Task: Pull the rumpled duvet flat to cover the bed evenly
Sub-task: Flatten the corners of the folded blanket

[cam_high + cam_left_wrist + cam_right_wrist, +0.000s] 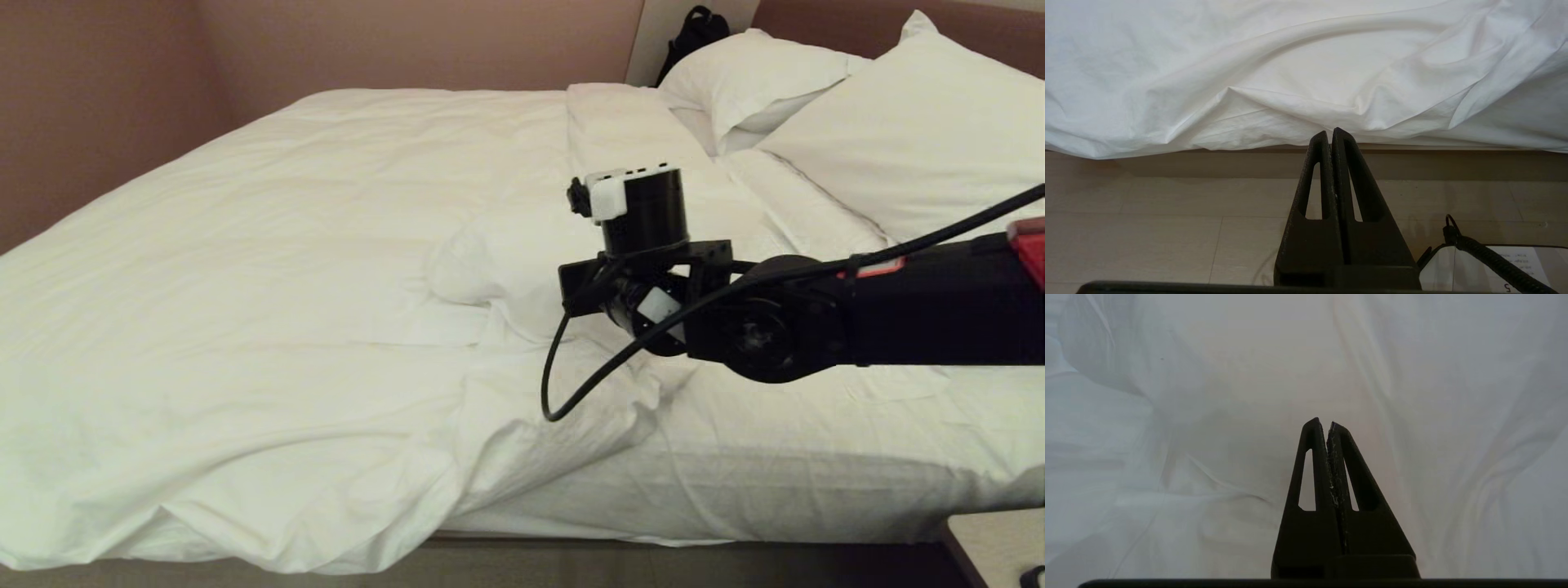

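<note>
Hovering closed and empty, the right gripper point(1329, 424) faces the soft, probably bulky duvet point(286, 269); grip its bunched near edge.

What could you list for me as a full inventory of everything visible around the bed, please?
duvet: one, white, rumpled, folded back near the bed's near edge
fitted sheet: one, white, bared beside the fold
pillows: two, white, at the headboard
bag: one, black, behind the pillows
nightstand: one, pale, lower right corner
floor: pale boards, below the duvet's hem
right gripper: black, jaws shut, above the duvet
left gripper: black, jaws shut, low by the bedside
</note>
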Tool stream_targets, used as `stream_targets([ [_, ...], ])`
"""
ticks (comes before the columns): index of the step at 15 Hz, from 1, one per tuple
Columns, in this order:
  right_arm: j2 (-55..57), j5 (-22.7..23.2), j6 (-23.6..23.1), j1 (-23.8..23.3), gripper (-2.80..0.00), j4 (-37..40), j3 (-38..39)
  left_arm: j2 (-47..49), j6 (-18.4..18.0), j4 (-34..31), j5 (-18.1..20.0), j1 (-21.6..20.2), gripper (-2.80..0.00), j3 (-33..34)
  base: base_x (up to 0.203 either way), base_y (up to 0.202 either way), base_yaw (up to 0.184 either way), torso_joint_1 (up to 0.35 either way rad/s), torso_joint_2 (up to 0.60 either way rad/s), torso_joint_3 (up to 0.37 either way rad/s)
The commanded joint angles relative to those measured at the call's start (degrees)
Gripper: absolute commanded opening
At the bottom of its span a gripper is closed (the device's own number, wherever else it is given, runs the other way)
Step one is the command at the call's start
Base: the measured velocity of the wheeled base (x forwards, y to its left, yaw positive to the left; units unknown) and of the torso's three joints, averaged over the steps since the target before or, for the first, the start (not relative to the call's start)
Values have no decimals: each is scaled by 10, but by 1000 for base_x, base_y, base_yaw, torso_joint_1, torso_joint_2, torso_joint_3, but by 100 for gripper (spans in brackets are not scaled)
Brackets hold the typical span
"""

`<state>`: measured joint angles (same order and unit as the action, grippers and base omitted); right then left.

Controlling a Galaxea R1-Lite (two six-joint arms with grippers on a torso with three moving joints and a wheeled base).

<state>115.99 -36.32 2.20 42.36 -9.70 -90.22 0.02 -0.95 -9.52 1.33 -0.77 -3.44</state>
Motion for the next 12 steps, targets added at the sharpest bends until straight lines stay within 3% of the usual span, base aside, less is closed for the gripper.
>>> stream_targets([
  [1, 35, -23, 11, 8, -280, -4, -15, 0, 0, -1, 0, 0, -280, 0, 0, 0, 0, 0, 0, 0],
  [8, 44, 37, 5, 8, -280, -9, -29, 0, 0, -1, 0, 0, -280, 0, 0, 0, 0, 0, 0, 0],
  [12, 40, 81, -44, 6, -280, -19, 1, 0, 0, -1, 0, 0, -280, 0, 0, 0, 0, 0, 0, 0],
])
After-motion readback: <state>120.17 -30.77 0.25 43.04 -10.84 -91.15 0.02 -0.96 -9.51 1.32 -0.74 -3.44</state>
